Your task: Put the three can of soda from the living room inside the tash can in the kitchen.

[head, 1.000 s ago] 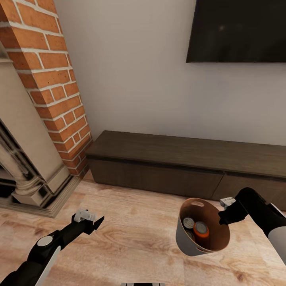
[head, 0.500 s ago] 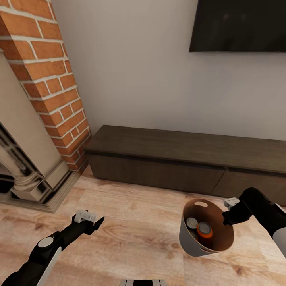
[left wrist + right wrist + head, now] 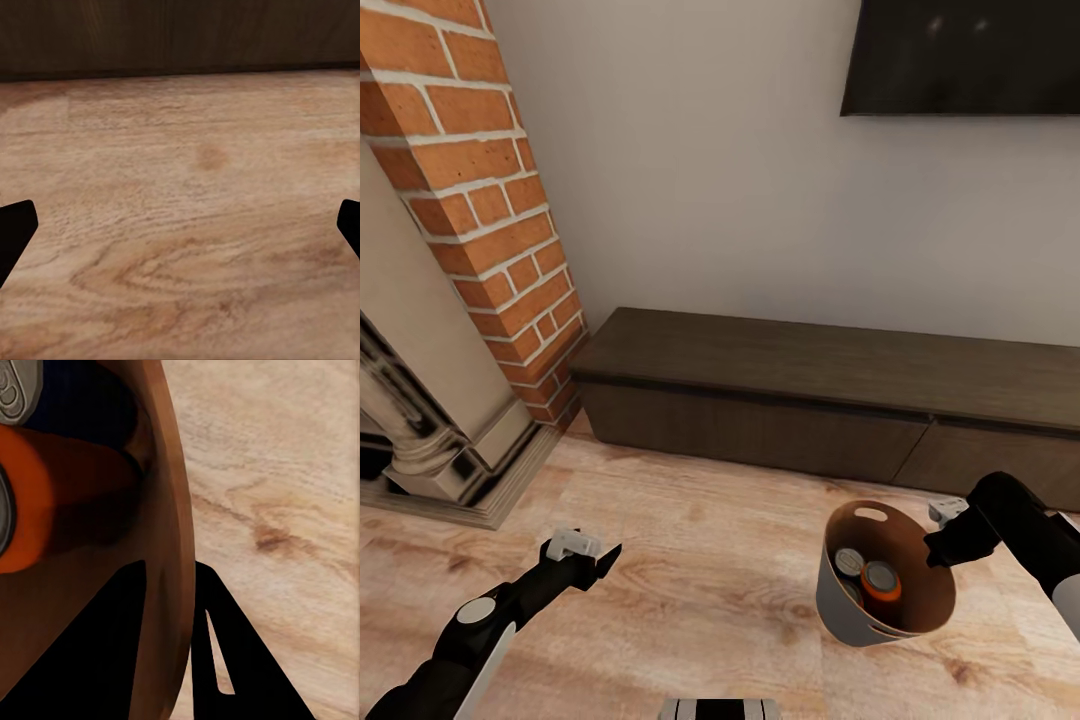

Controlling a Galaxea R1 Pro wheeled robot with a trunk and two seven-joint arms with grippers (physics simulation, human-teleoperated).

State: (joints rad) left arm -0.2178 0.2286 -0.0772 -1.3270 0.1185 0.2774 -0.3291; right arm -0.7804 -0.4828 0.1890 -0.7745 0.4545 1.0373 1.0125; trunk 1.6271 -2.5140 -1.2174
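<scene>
The tash can [image 3: 860, 610] hangs above the wood floor [image 3: 700, 580] at about four o'clock in the head view, its rim pinched by the right gripper [image 3: 938, 547], one finger inside the wall, one outside. Within lie the cans of soda: an orange can [image 3: 880, 582] and a darker can [image 3: 849, 563]. The left gripper [image 3: 600, 560], at eight o'clock, has its fingers spread wide and empty. Beyond stand a dark low cabinet [image 3: 810, 400], a brick fireplace [image 3: 470, 220] and a wall TV [image 3: 960, 55].

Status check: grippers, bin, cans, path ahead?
Right gripper shut on trash can rim, carried off floor. Left gripper open, empty. Soda cans inside. Low cabinet ahead.
</scene>
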